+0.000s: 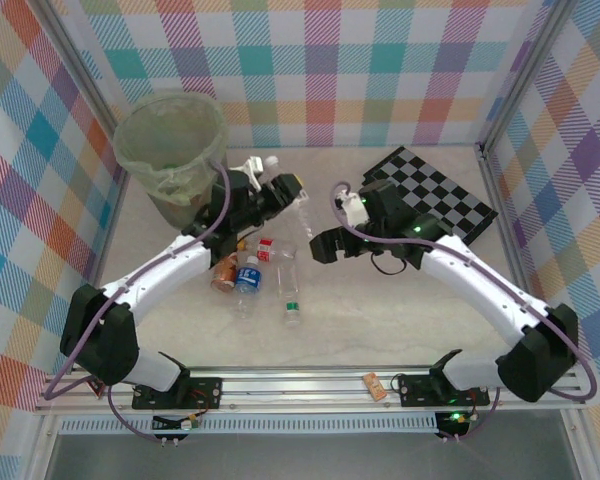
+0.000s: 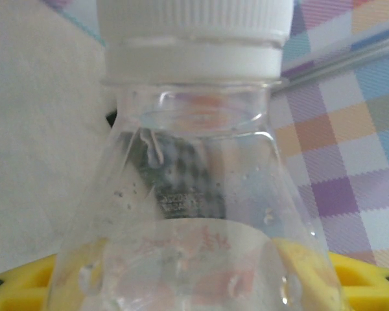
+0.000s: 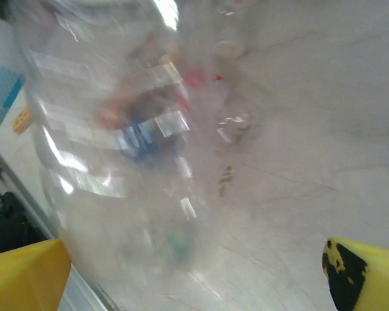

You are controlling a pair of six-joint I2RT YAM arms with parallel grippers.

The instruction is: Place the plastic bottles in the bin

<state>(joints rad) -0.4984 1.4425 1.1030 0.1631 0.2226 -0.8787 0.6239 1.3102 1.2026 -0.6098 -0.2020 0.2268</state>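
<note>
Closest to the lens, a clear plastic bottle with a white ribbed cap [image 2: 194,214] is clamped between the yellow fingers of the left gripper [image 2: 191,284], near the tall pale-green translucent bin [image 1: 150,185]. The right gripper [image 3: 194,272] hangs wide open, holding nothing. Whether the bin holds any bottle, I cannot tell. Left on the table: an amber bottle [image 1: 225,272], a blue-labelled bottle [image 1: 248,277], a red-labelled bottle [image 1: 266,248] and a green-labelled clear bottle [image 1: 291,295]. The black-and-white checkerboard [image 1: 445,195] lies well apart. Only the right gripper, close by, seems to crowd the lift.
</note>
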